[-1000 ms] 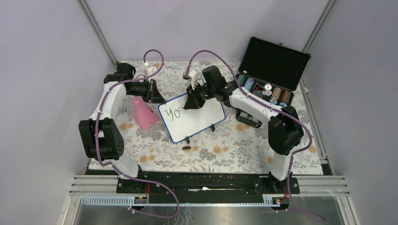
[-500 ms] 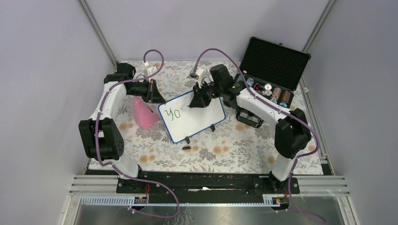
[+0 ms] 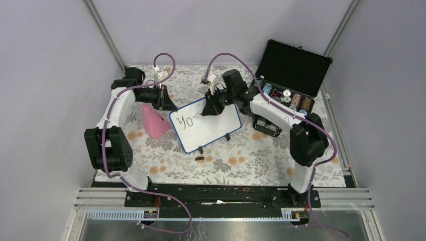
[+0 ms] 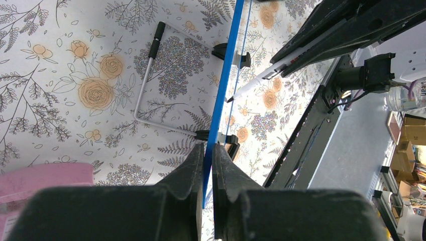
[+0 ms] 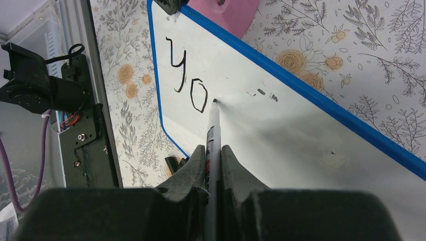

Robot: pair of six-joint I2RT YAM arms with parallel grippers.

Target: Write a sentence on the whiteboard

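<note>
whiteboard (image 3: 211, 133) is standing tilted mid-table (image 3: 241, 165) | sentence (image 5: 188, 80) is reading only "Yo", so I'm judging most wording unwritten | my right hand (image 5: 212, 150) is clamping the marker (image 5: 213, 120), tip meeting the board just beside the "o" | my left hand (image 4: 206, 148) is pinching the board's blue edge

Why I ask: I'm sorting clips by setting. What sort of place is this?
Probably a robotics lab test cell: plain lavender walls on aluminium posts enclose a floral-covered table, where two bolted arms hold a whiteboard and a marker.
</note>
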